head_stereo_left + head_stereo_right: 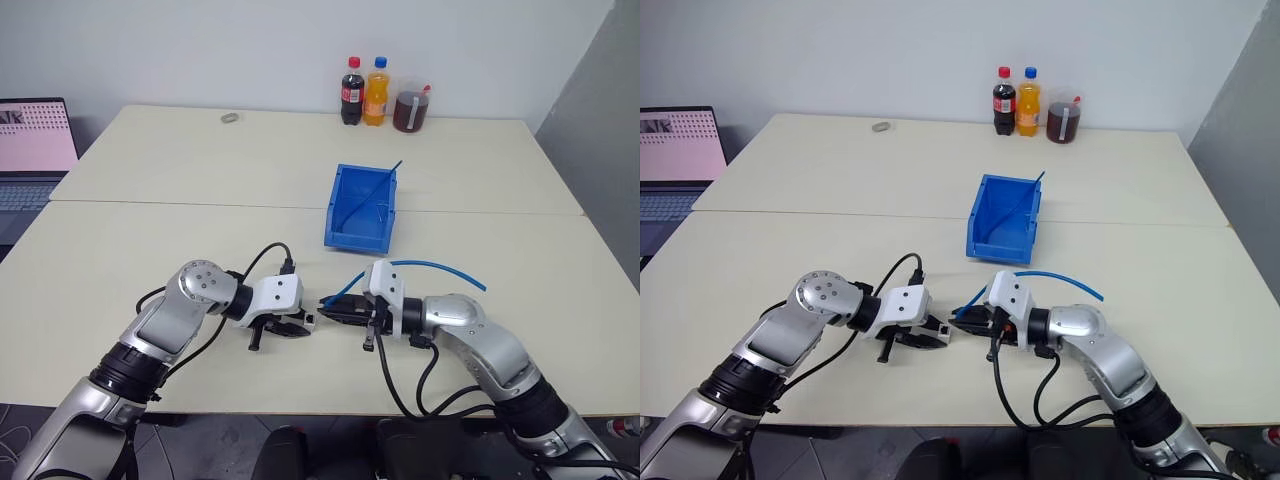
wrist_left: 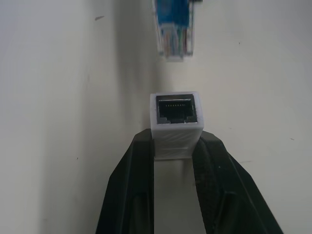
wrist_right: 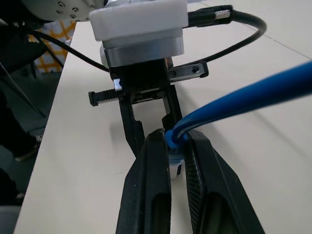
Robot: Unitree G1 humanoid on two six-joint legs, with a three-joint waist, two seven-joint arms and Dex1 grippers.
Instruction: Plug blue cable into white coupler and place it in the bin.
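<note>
My left gripper [image 1: 297, 327] is shut on the small white coupler [image 2: 175, 122], whose open socket faces the plug. My right gripper [image 1: 335, 309] is shut on the clear plug end [image 2: 174, 39] of the blue cable [image 1: 440, 267]. The cable arcs away to the right over the table. Plug and coupler point at each other near the table's front middle, with a short gap between them. In the right wrist view the cable [image 3: 243, 100] runs out from between my fingers, and the left gripper [image 3: 146, 105] is just beyond them. The blue bin [image 1: 362, 208] stands behind both grippers, a thin blue strand leaning inside it.
Two soda bottles [image 1: 364, 92] and a jug of dark drink [image 1: 410, 108] stand at the table's far edge. A small greyish ring [image 1: 230, 118] lies at the back left. A laptop [image 1: 35, 140] sits beyond the table's left side.
</note>
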